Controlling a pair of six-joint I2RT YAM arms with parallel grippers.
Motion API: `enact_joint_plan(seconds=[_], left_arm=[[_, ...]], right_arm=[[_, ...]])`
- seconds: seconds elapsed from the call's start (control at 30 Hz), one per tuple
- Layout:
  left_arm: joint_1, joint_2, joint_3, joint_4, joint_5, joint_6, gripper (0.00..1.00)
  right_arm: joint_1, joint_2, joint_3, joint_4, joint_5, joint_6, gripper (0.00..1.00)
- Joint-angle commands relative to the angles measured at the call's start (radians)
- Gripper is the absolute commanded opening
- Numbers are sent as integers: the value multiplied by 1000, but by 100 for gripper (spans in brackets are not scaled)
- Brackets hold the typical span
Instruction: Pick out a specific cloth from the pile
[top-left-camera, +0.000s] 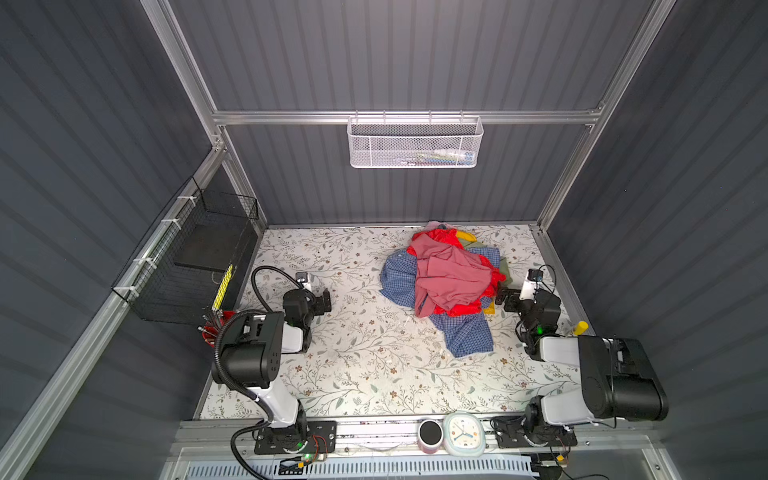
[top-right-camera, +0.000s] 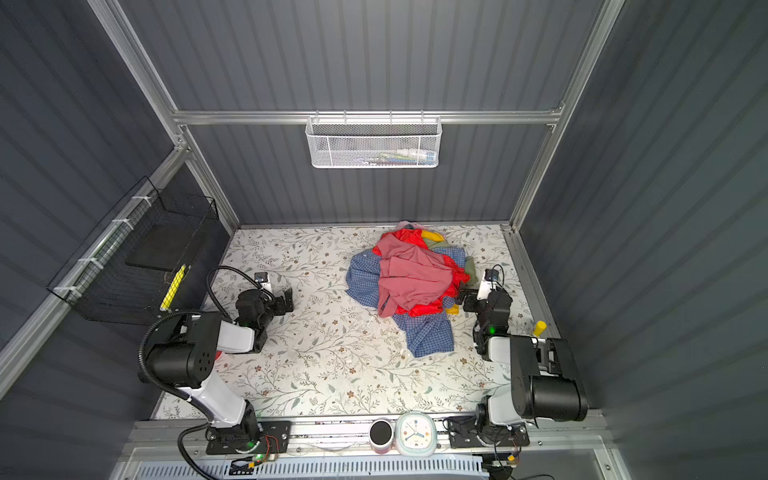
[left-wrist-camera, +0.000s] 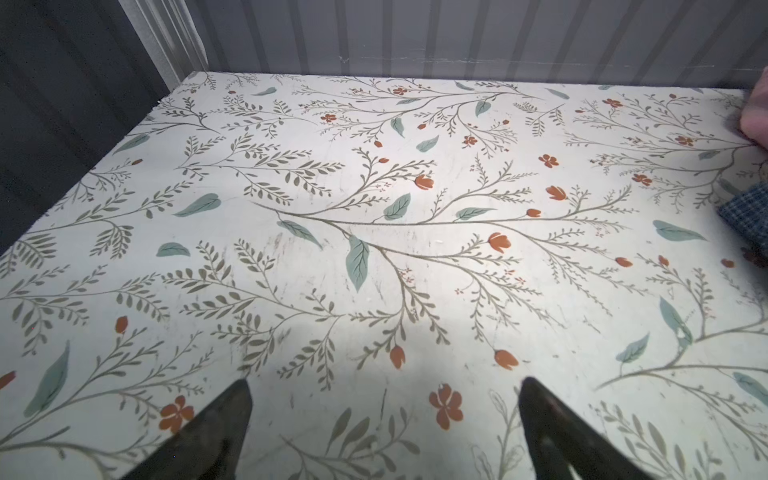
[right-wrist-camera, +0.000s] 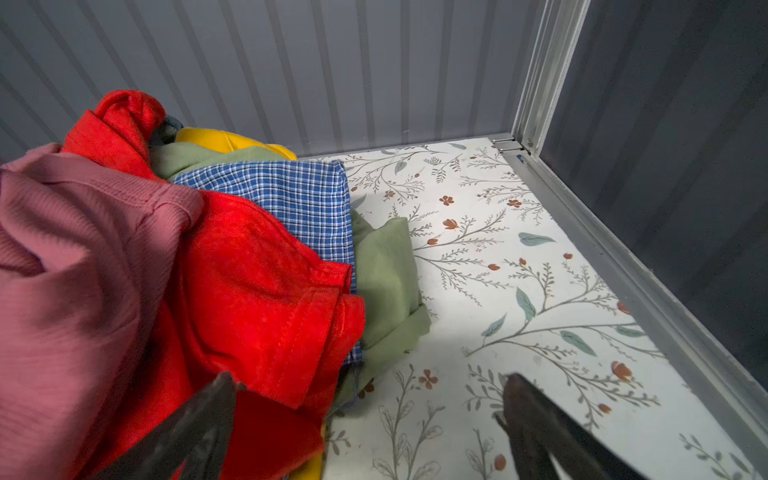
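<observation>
The pile (top-left-camera: 451, 266) lies at the back right of the flowered table (top-left-camera: 365, 365): dusty pink on top, bright red under it, with olive green and yellow at its far side. The cloth (top-left-camera: 469, 336), blue-and-white checked, spreads out from under the pile to the left and front in both top views (top-right-camera: 365, 282); it also shows in the right wrist view (right-wrist-camera: 291, 195). My right gripper (right-wrist-camera: 369, 378) is open at the pile's right edge, with red fabric lying between its fingers. My left gripper (left-wrist-camera: 384, 384) stands open over bare table, well left of the pile (top-left-camera: 326, 301).
A black wire basket (top-left-camera: 195, 257) hangs on the left wall and a white mesh basket (top-left-camera: 415, 143) on the back wall. A clock (top-left-camera: 463, 434) and a dark cylinder (top-left-camera: 430, 434) sit on the front rail. A metal frame rail (right-wrist-camera: 623, 270) borders the table's right side.
</observation>
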Motion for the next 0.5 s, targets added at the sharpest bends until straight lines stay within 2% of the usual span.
enact_joint_plan(seconds=[0.0, 0.47], left_arm=[[-7, 12, 16, 1, 12, 20, 100], [-9, 12, 19, -2, 10, 20, 100]], right_arm=[[0, 1, 3, 13, -3, 9, 99], [-2, 0, 7, 10, -4, 9, 99]])
